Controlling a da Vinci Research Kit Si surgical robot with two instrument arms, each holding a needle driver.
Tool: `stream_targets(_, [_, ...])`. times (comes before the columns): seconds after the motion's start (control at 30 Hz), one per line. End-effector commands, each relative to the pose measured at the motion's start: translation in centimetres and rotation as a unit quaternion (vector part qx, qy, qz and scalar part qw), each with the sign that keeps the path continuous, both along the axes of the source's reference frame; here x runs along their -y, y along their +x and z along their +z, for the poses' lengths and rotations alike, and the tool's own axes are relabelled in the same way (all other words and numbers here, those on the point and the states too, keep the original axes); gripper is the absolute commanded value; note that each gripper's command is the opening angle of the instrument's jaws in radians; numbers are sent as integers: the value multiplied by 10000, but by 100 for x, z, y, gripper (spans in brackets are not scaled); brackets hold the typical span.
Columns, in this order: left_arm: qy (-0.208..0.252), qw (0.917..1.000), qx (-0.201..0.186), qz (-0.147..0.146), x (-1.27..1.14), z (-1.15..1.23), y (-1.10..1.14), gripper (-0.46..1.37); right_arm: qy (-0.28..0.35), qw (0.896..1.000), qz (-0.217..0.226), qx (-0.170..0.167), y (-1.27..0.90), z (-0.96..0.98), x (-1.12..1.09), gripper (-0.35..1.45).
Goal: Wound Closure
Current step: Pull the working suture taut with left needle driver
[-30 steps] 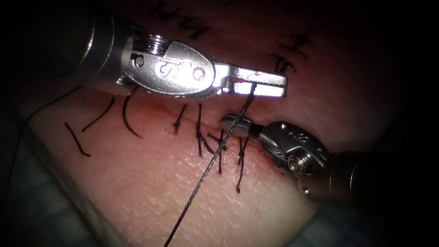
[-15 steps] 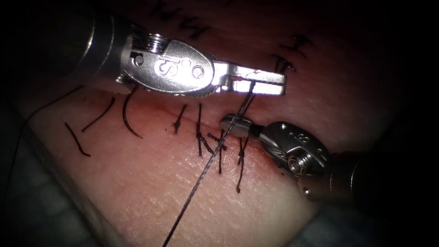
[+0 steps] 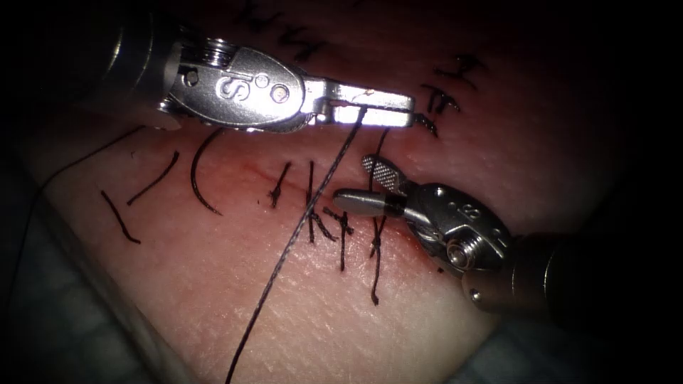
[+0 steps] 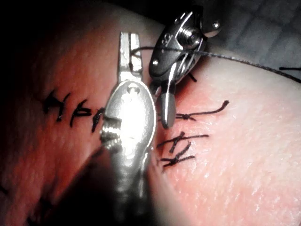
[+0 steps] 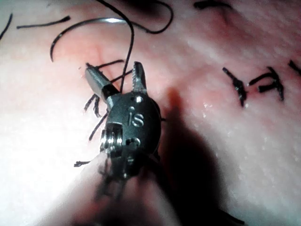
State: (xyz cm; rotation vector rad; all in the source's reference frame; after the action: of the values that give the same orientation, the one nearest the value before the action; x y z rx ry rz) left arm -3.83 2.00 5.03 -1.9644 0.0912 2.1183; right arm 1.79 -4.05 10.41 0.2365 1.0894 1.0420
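Surgical-training laboratory: a slab of pork tissue (image 3: 299, 299) bearing knotted practice stitches (image 3: 341, 227) and inked marks (image 3: 448, 89) rests on a blue gridded drape (image 3: 57, 313), worked by steel robotic instruments.

The left pincer (image 3: 384, 110) is clamped on the thread (image 3: 284, 263), which runs down across the cut (image 3: 284, 181) and the tissue (image 3: 356, 313). The right pincer (image 3: 359, 181) gapes, holding nothing, just beside the stitches (image 3: 341, 227).
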Motion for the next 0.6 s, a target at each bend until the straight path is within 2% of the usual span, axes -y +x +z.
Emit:
stream_targets(0.03, [5, 10000, -6, -6, -1, 1, 1, -35, -1, 10000, -21, -23, -1, 0, 1, 112])
stream_targets(0.23, [35, 9999, -89, -76, -12, 6, 14, -35, -25, 10000, -58, -41, -8, 2, 7, 113])
stream_targets(0.47, [-12, 9998, -117, -162, -37, 2, 29, -35, -78, 9999, -92, -53, -12, 10, 16, 114])
stream_targets(0.6, [-43, 9996, -101, -248, -52, -1, 38, -35, -114, 9998, -140, -20, -9, 16, 22, 125])
